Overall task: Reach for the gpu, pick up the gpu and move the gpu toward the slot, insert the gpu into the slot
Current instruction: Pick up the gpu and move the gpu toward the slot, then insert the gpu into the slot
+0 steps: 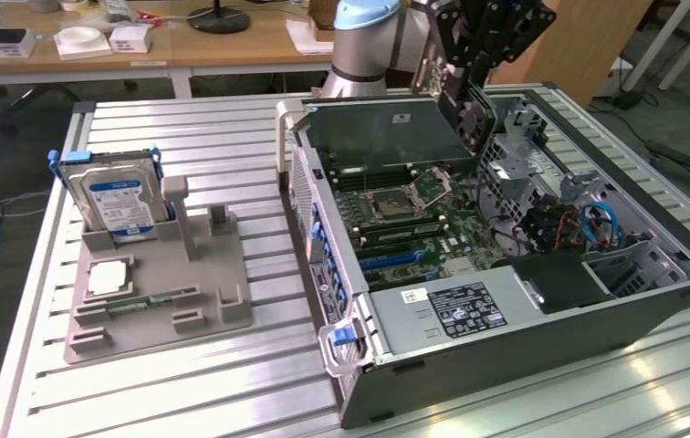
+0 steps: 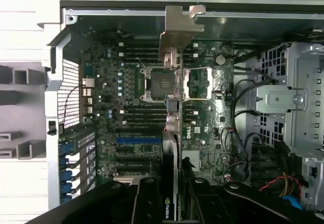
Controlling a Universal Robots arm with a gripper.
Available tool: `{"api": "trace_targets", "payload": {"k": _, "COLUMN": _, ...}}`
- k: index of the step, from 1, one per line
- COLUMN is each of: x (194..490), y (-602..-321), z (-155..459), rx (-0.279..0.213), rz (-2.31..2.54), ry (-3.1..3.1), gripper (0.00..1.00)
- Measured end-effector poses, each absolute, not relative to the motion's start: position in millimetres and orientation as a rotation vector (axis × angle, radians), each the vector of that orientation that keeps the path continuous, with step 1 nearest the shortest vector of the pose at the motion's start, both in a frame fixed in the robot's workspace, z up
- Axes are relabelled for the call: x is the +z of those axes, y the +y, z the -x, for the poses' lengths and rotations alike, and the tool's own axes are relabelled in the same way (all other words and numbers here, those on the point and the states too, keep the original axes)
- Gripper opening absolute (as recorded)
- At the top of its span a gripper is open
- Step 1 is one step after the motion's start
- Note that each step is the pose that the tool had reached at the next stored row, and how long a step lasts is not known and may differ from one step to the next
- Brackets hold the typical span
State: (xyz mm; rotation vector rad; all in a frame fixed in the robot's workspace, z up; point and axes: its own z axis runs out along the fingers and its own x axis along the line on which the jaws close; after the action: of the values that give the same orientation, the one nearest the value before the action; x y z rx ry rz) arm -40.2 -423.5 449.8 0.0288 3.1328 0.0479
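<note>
Above the far end of the open computer case (image 1: 504, 365): one black gripper (image 2: 173, 198), jaws pinching the gpu (image 2: 174, 113) between them.

- The gpu: thin card seen edge-on from the wrist, with a folded silver metal bracket (image 2: 179, 27) at the end away from the jaws. The held end carries a dark cooler block with a green logo. The card hangs over the motherboard (image 2: 131, 82), crossing the square CPU socket (image 2: 152, 82). Whether its leading edge touches anything cannot be told.
- Case: grey sheet-metal box lying on its side with the top face open. Its rim edges are straight, and one wall is perforated.
- Open room: the middle of the board is low and flat. Long black slots and one blue slot (image 2: 137, 139) lie in parallel rows there.
- Crowded room: on the exterior view's right stand a punched metal cage and loops of black and blue cable (image 1: 595, 224).
- Surface (image 1: 199, 383): ribbed aluminium slats, bare around the case.
- Grey moulded holder (image 1: 217, 274): well apart on the exterior view's left. It holds an upright silver hard drive (image 1: 120, 196) with a blue label, and a narrow green memory stick (image 1: 151, 299) lying flat.
</note>
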Motion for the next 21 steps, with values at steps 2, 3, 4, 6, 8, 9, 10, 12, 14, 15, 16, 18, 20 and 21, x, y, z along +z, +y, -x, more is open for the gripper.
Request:
{"api": "trace_targets", "payload": {"k": 2, "x": 449.6, "y": -423.5, "z": 34.7, "rx": 0.048, "rz": -0.029, "ry": 3.133, "gripper": 0.26}}
{"api": "trace_targets", "payload": {"k": 3, "x": 449.5, "y": -423.6, "z": 32.7, "rx": 0.048, "rz": -0.029, "ry": 3.133, "gripper": 0.26}}
{"api": "trace_targets", "payload": {"k": 4, "x": 449.5, "y": -423.6, "z": 31.9, "rx": 0.048, "rz": -0.029, "ry": 3.133, "gripper": 0.26}}
{"api": "trace_targets", "payload": {"k": 6, "x": 449.5, "y": -423.6, "z": 31.8, "rx": 0.048, "rz": -0.029, "ry": 3.133, "gripper": 0.26}}
{"api": "trace_targets", "payload": {"k": 8, "x": 449.4, "y": -423.5, "z": 31.8, "rx": 0.048, "rz": -0.029, "ry": 3.133, "gripper": 0.26}}
{"api": "trace_targets", "payload": {"k": 9, "x": 449.4, "y": -423.5, "z": 31.8, "rx": 0.048, "rz": -0.029, "ry": 3.133, "gripper": 0.26}}
{"api": "trace_targets", "payload": {"k": 10, "x": 449.4, "y": -423.5, "z": 31.8, "rx": 0.048, "rz": -0.029, "ry": 3.133, "gripper": 0.26}}
{"api": "trace_targets", "payload": {"k": 12, "x": 449.4, "y": -423.5, "z": 31.8, "rx": 0.048, "rz": -0.029, "ry": 3.133, "gripper": 0.26}}
{"api": "trace_targets", "payload": {"k": 14, "x": 449.4, "y": -423.5, "z": 31.8, "rx": 0.048, "rz": -0.029, "ry": 3.133, "gripper": 0.26}}
{"api": "trace_targets", "payload": {"k": 15, "x": 449.4, "y": -423.5, "z": 31.8, "rx": 0.048, "rz": -0.029, "ry": 3.133, "gripper": 0.26}}
{"api": "trace_targets", "payload": {"k": 16, "x": 449.4, "y": -423.5, "z": 31.8, "rx": 0.048, "rz": -0.029, "ry": 3.133, "gripper": 0.26}}
{"api": "trace_targets", "payload": {"k": 18, "x": 449.4, "y": -423.5, "z": 31.8, "rx": 0.048, "rz": -0.029, "ry": 3.133, "gripper": 0.26}}
{"api": "trace_targets", "payload": {"k": 20, "x": 449.4, "y": -423.5, "z": 31.8, "rx": 0.048, "rz": -0.029, "ry": 3.133, "gripper": 0.26}}
{"api": "trace_targets", "payload": {"k": 21, "x": 449.4, "y": -423.5, "z": 31.8, "rx": 0.048, "rz": -0.028, "ry": 3.133, "gripper": 0.26}}
